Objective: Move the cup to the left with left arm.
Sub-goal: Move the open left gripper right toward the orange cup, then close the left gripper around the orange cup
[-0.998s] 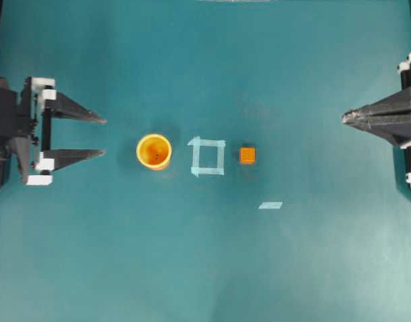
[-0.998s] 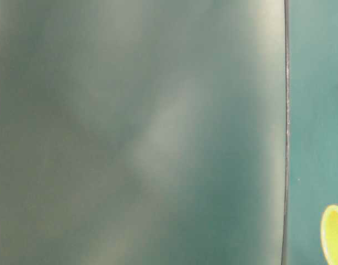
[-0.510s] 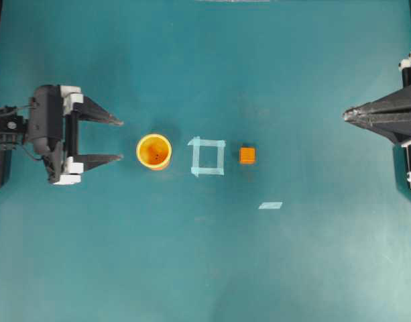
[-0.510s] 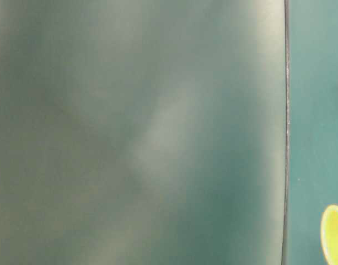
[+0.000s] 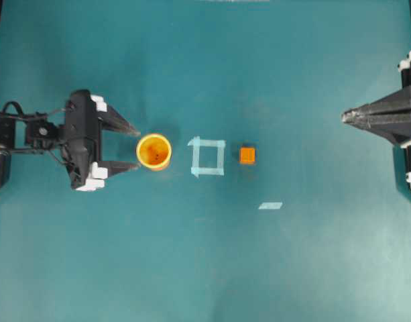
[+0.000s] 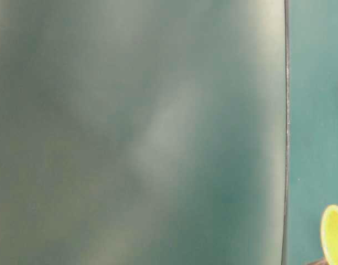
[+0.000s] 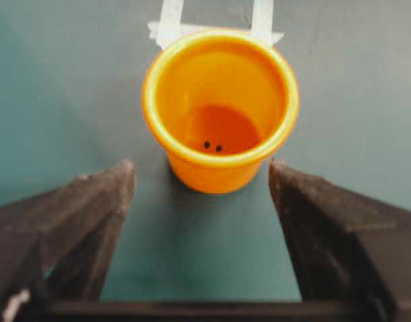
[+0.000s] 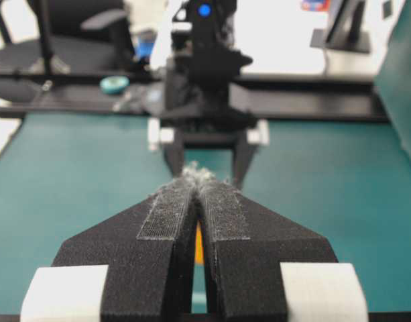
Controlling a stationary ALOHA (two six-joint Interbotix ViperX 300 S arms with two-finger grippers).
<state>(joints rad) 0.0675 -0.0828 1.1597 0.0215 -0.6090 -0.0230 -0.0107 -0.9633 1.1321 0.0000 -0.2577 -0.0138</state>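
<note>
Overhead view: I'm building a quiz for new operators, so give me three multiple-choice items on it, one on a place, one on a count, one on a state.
1. Where is the tape square?
A. Between cup and cube
B. Left of the cup
C. Right of the cube

2. How many orange cubes are there?
A. One
B. Two
C. Three

3. How is the left claw?
A. Shut on the cup
B. Open, tips at the cup's left side
C. Shut, far from the cup

Answers:
1 A: the tape square lies between the cup and the cube.
2 A: only one cube shows.
3 B: the left claw is spread, with the cup just beyond its tips.
</note>
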